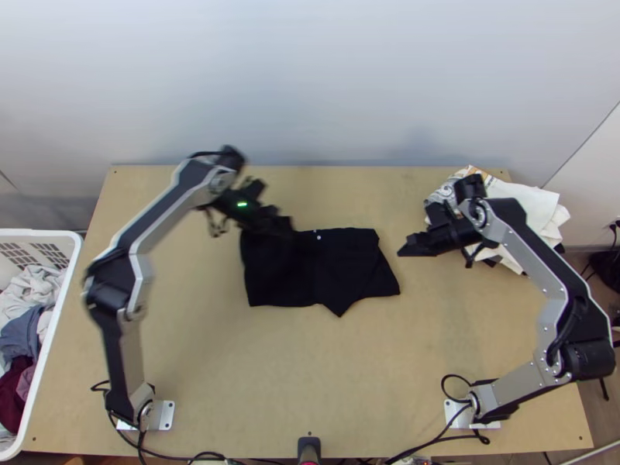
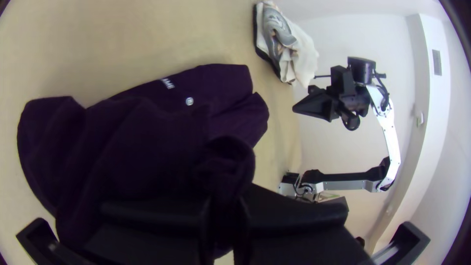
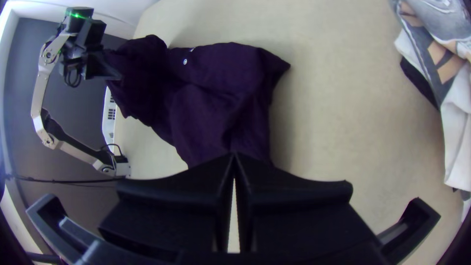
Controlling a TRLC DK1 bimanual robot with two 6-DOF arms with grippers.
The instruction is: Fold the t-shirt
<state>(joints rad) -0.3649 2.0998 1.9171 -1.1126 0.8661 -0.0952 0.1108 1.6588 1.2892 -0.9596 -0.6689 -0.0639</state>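
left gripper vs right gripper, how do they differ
The left gripper is shut on the dark garment, the right gripper shut on nothing. In the top view, the left gripper is over the garment's upper left corner, the right gripper beyond its right side. Both have black fingers.

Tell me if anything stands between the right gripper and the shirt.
Nothing visible stands between the right gripper and the shirt. The left gripper holds the shirt's opposite side; the cloth pile lies off that path.

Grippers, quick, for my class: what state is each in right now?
Left gripper: closed on a bunched part of the dark t-shirt.
Right gripper: closed, holding nothing.
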